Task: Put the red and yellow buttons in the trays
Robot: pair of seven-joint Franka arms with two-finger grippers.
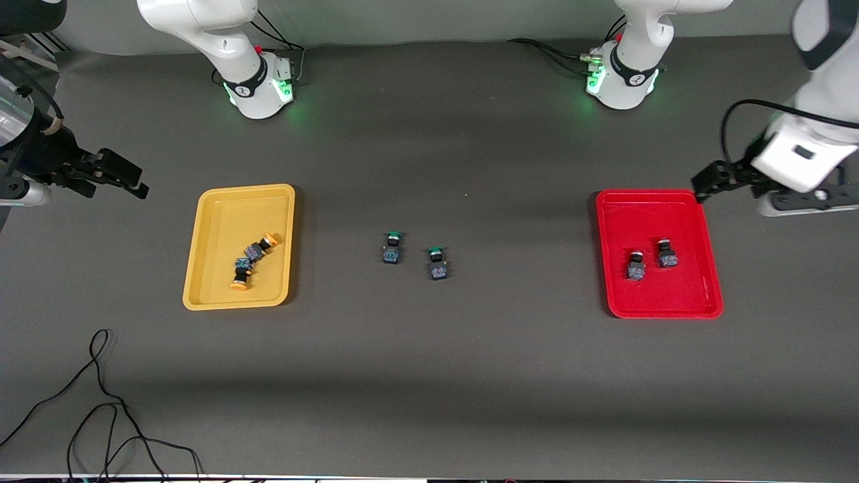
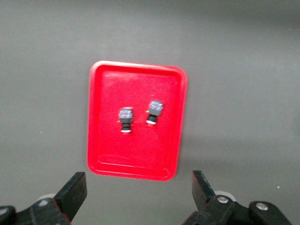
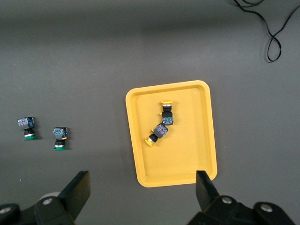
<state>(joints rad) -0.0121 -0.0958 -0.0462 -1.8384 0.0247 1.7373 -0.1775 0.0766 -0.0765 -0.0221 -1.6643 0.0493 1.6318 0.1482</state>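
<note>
Buttons (image 1: 652, 260) in trays (image 1: 708, 282); both tools (empty) wide open.

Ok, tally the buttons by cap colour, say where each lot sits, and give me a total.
Yellow buttons: 2, in the yellow tray.
Red buttons: 2, in the red tray.
Green buttons: 2, on the bare table between the trays.
Total: 6 buttons.

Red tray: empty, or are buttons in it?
Not empty. Two buttons lie side by side inside the red tray, seen in the front and left wrist views; both lie within its rim.
</note>
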